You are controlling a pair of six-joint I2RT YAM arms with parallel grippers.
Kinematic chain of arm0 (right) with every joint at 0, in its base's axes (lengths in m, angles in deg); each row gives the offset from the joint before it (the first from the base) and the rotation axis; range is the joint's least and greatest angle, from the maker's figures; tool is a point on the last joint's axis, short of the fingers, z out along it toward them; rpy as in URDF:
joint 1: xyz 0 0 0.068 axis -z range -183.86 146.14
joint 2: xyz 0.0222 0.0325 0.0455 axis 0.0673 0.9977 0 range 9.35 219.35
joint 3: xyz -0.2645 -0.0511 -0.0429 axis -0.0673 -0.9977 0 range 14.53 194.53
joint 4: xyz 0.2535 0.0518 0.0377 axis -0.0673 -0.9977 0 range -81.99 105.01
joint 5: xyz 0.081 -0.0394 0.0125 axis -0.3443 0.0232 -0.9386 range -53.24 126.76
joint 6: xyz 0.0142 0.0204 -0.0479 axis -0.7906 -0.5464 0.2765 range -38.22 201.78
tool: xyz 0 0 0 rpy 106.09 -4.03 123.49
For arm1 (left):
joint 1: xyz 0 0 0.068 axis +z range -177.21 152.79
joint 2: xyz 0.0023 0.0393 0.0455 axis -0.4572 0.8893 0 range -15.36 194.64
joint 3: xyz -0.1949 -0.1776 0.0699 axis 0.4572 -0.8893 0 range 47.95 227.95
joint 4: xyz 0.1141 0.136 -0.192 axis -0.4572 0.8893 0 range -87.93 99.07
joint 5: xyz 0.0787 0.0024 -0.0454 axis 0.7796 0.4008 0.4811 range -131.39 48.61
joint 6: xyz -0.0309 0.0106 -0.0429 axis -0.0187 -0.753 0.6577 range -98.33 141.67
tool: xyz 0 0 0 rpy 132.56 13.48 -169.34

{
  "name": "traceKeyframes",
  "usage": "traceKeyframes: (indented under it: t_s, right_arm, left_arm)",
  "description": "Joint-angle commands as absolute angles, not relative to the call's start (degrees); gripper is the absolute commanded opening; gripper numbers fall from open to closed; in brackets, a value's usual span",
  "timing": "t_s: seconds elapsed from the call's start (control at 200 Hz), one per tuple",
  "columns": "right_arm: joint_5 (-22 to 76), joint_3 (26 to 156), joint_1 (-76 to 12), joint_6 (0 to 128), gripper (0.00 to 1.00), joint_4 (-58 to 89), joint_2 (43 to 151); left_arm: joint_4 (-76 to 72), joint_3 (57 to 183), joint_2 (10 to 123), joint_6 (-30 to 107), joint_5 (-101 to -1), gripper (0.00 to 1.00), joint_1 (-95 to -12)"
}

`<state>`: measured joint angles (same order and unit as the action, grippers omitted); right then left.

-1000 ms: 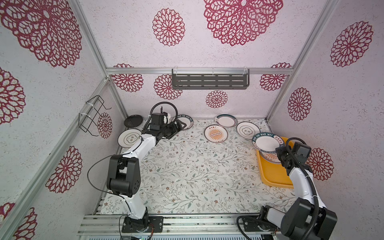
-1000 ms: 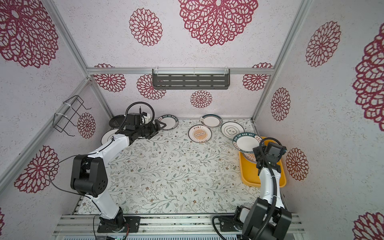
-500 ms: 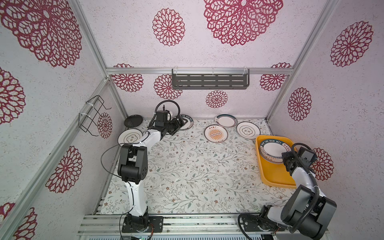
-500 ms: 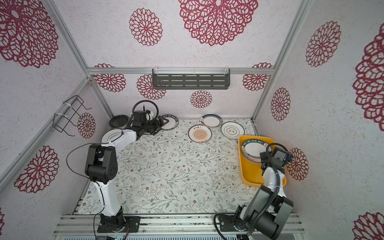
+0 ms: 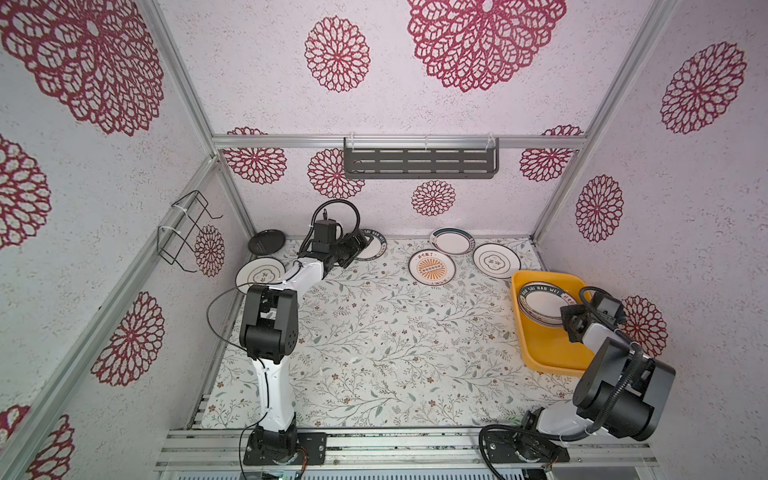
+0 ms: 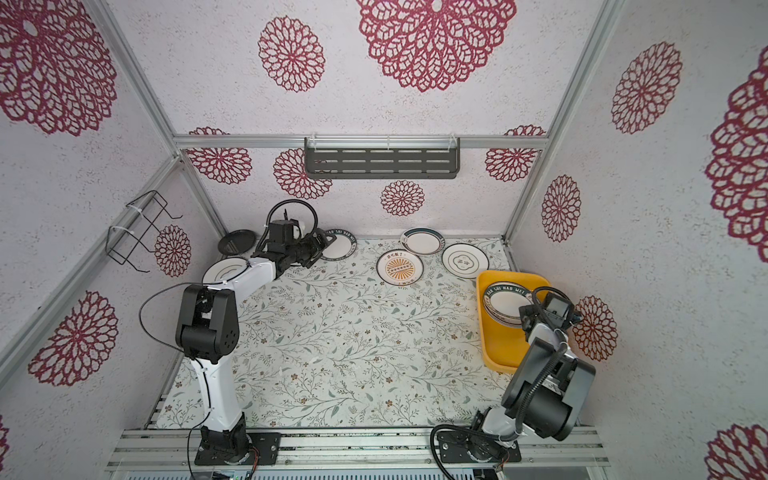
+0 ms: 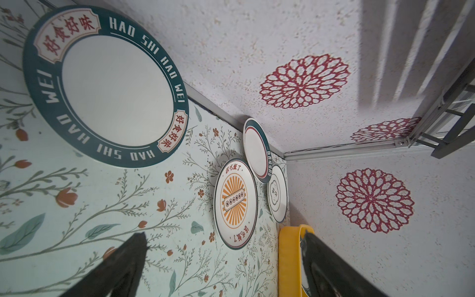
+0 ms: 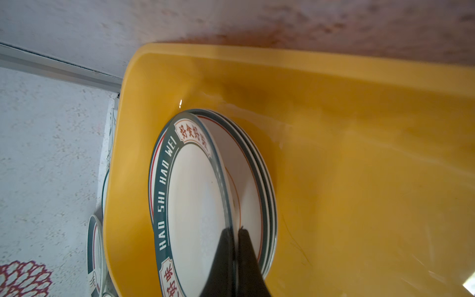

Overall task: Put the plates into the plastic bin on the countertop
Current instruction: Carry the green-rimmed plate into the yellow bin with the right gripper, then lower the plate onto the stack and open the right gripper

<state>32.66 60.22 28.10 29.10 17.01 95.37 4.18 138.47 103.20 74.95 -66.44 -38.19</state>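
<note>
The HAO SHI HAO WEI plate (image 8: 195, 205) has come down into the yellow bin (image 8: 359, 167), seemingly tilted on the stack (image 8: 262, 180); my right pincer (image 8: 235, 244) still pinches its rim, so release is next, while my left pincer (image 7: 223, 235) gapes near another lettered plate (image 7: 105, 84)

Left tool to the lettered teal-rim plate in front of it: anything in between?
Nothing visible. The left tool is open, and in the left wrist view only bare countertop lies between its fingertips and the teal-rim plate. The orange sunburst plate sits apart.
</note>
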Motion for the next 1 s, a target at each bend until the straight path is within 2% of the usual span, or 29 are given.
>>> traceKeyframes:
  t_s: [0.0,0.235,0.285,0.405,0.525,0.706,0.771,0.861,0.996]
  right_arm:
    - [33.94,62.50,28.31,27.98,0.00,19.60,95.96]
    - [33.81,62.58,28.31,28.10,0.00,19.90,97.24]
    - [33.85,62.60,28.31,28.21,0.07,19.42,97.33]
    - [33.94,62.79,28.31,28.76,0.09,18.50,97.39]
    - [33.73,63.39,28.31,29.21,0.19,17.43,97.84]
    - [33.51,64.21,28.22,29.94,0.26,15.90,98.03]
    - [33.41,64.47,28.22,30.11,0.32,15.35,97.95]
    - [32.91,64.95,28.22,30.66,0.49,14.36,97.69]
    - [31.74,66.31,28.04,33.58,0.64,11.47,97.42]
  left_arm:
    - [2.81,139.38,104.59,75.75,-64.57,0.97,-38.03]
    - [1.72,140.01,106.20,77.83,-64.84,0.97,-37.73]
    - [1.63,140.26,106.51,77.92,-65.04,0.97,-37.66]
    - [1.90,140.87,106.89,78.07,-64.90,0.97,-37.58]
    - [2.77,141.51,107.46,78.27,-64.52,0.97,-37.41]
    - [3.61,140.60,106.58,77.96,-63.68,0.97,-37.40]
    - [4.08,140.16,106.13,77.68,-63.69,0.97,-37.40]
    - [5.15,139.62,105.36,76.93,-63.26,0.97,-37.40]
    - [6.77,138.32,103.34,75.15,-62.35,0.97,-37.45]
